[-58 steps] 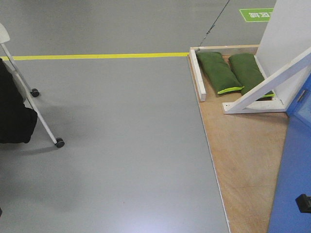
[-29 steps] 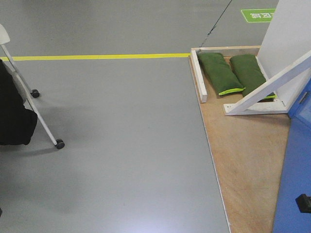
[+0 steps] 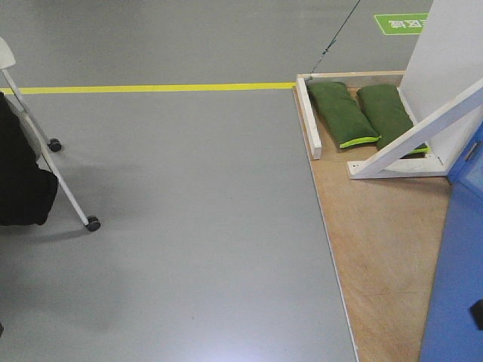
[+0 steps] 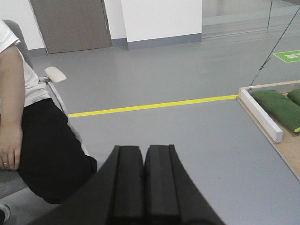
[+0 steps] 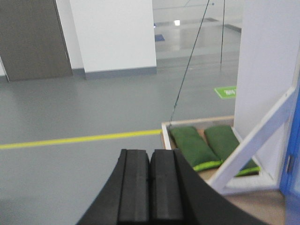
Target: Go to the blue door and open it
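The blue door (image 3: 459,264) fills the lower right corner of the front view, standing on a plywood base (image 3: 377,241). Its edge also shows at the far right of the right wrist view (image 5: 293,140). Its lever handle is out of view; a small dark part (image 3: 477,313) shows at the right edge. My left gripper (image 4: 143,154) is shut and empty, held above the grey floor. My right gripper (image 5: 150,157) is shut and empty, facing the door frame's left side. Neither gripper touches the door.
A white diagonal brace (image 3: 411,136) and two green sandbags (image 3: 343,113) sit on the base left of the door. A yellow floor line (image 3: 151,88) runs across. A seated person on a wheeled chair (image 3: 30,173) is at the left, also in the left wrist view (image 4: 28,131).
The view has shifted slightly: the door and base have slid a little right in the frame, and the dark part at the right edge is now nearly out of view.
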`<state>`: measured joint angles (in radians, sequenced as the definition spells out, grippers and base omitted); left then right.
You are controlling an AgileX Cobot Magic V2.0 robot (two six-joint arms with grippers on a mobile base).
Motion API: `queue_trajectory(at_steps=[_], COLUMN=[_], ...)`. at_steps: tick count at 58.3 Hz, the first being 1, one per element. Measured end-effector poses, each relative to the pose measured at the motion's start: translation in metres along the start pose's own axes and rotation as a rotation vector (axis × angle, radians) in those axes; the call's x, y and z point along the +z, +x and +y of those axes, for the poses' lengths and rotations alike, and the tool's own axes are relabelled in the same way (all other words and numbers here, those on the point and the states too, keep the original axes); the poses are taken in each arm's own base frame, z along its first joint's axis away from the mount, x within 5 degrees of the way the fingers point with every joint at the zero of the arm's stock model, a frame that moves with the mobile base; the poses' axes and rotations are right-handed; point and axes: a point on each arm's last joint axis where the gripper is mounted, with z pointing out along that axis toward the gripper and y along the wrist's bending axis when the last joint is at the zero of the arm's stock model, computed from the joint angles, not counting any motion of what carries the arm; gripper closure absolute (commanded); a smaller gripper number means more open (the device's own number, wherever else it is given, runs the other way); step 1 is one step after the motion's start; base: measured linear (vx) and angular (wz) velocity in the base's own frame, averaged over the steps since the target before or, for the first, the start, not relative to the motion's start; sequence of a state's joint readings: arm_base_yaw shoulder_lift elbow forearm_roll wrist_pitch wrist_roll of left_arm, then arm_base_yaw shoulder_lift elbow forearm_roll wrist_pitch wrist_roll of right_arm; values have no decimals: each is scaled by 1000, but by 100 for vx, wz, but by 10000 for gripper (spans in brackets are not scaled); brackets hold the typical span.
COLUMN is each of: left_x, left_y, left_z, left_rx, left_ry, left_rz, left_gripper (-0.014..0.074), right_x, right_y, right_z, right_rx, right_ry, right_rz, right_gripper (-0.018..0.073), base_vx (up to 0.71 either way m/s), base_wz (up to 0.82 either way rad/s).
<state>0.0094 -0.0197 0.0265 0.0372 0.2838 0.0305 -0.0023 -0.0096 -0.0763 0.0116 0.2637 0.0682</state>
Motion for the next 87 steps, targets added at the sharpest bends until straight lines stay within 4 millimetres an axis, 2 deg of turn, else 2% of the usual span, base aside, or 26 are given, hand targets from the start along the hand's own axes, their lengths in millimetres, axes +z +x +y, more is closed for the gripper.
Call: queue_trajectory(at_steps=[10,19,31,45,53,64,87], left_x=[0,0,0,0,0,0,0], left_y=[0,0,0,0,0,0,0], left_z=[0,0,0,0,0,0,0], left_rx=[0,0,0,0,0,0,0], left_ry=[0,0,0,0,0,0,0], left_rz=[0,0,0,0,0,0,0], left_gripper=[526,526,526,526,526,526,526], right_x=[-24,-34,-23,2,4,-10,-27], right_y=[-66,-114,-176,-235,-259,-282,-292], right_z=[5,9,14,18,11,1,-17], right_rx=[-1,-1,-1,-1,-11,5,378], right_ry=[-15,-21,-23,-12,84,257,469], right_rz=[-191,-266,-287,-337,-387,-504,-750], right_gripper=[557,557,557,557,557,557,557], base_vx=[0,0,0,0,0,0,0], base_wz=[0,0,0,0,0,0,0])
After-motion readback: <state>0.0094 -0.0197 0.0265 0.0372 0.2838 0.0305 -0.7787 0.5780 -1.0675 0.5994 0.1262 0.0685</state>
